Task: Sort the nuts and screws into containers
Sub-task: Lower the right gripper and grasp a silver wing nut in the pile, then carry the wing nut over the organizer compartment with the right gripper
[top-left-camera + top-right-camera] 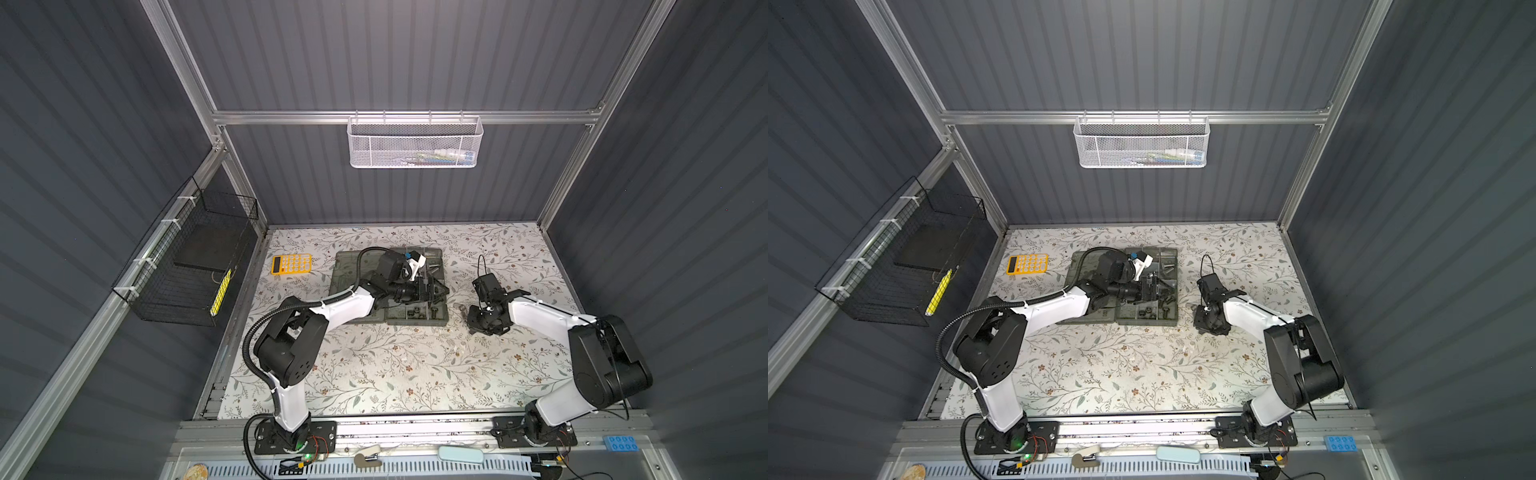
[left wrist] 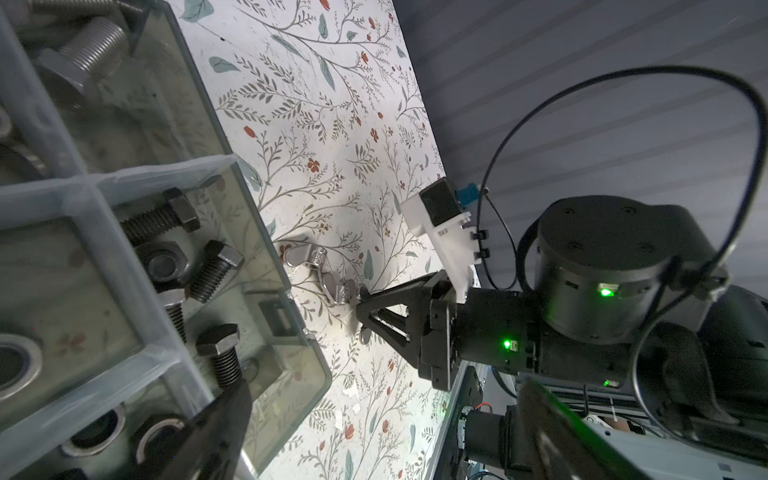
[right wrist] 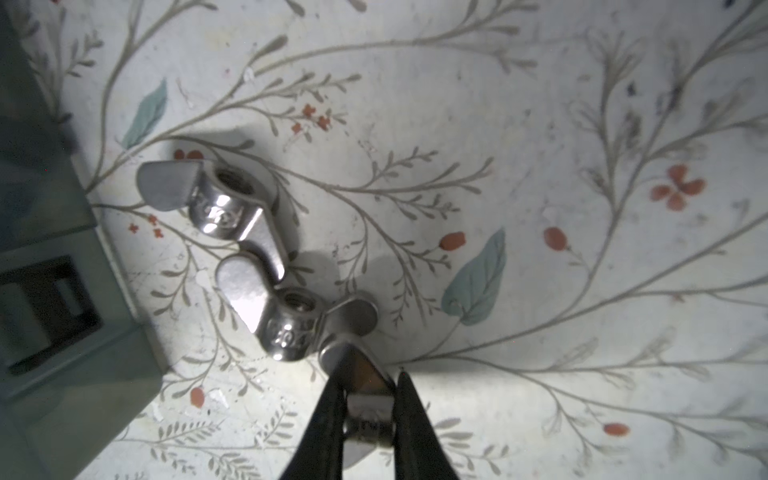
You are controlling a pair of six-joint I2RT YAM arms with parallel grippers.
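Screws (image 2: 217, 270), black with six-sided heads, lie in a cell (image 2: 253, 220) at the right edge of the grey-green case (image 1: 439, 319), beside one black nut (image 2: 162, 262). Only the left wrist view shows them clearly; in both top views the case's contents are dark specks. The same view shows a bigger silver screw (image 2: 89, 50) in a neighbouring cell and silver rings (image 2: 96, 432) in another. Far left on the flowered worktop (image 1: 395, 365) a yellow calculator (image 1: 291, 263) lies well apart from the case. The left tool (image 1: 437, 289) hangs over the cells with its fingers spread apart. Just right of the case, on the worktop, lie three silver wing nuts (image 3: 282, 316). Two rest free, wing touching wing. The right tool (image 3: 368, 386) is clamped on the third wing nut (image 3: 369, 419), a finger pressed to each side of its barrel, one wing poking out past the tips against the middle nut. The right wrist view shows this grip best; in both top views the tool's black body covers its tips.
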